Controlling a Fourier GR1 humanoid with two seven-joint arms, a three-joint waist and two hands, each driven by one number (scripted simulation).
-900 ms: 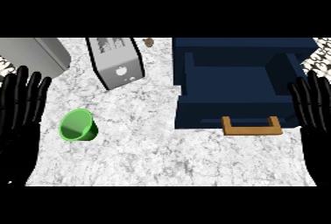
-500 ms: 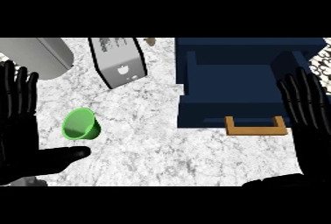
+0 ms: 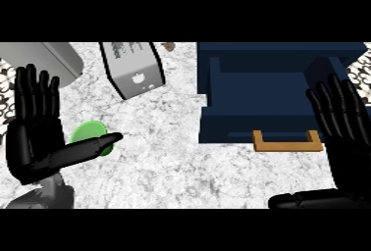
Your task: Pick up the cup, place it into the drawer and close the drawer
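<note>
A white marbled desk point(image 3: 174, 162) fills the head view, seen steeply from above. At its upper left lies a grey rounded appliance point(image 3: 43, 59), partly cut by the edge, and beside it a silver toaster point(image 3: 134, 68) stands at a slant. A small brown object point(image 3: 169, 46) sits just past the toaster's far corner; what it is cannot be told.

On the right, a dark blue drawer point(image 3: 279, 122) stands pulled open, its inside bare to view, with a wooden handle point(image 3: 287, 142) on its near front.

The green cup point(image 3: 88, 133) lies on the desk at the left, well apart from the drawer. The left hand point(image 3: 36, 142) covers its left part: the fingers point(image 3: 36, 93) are straight and spread wide, pointing away, while the thumb point(image 3: 91, 147) stretches across the cup's near side. Whether the thumb touches the cup cannot be told. Nothing is curled round the cup.

The right hand point(image 3: 344, 127) shows at the right edge, just beside the drawer's right wall, fingers straight and wide, holding nothing.
</note>
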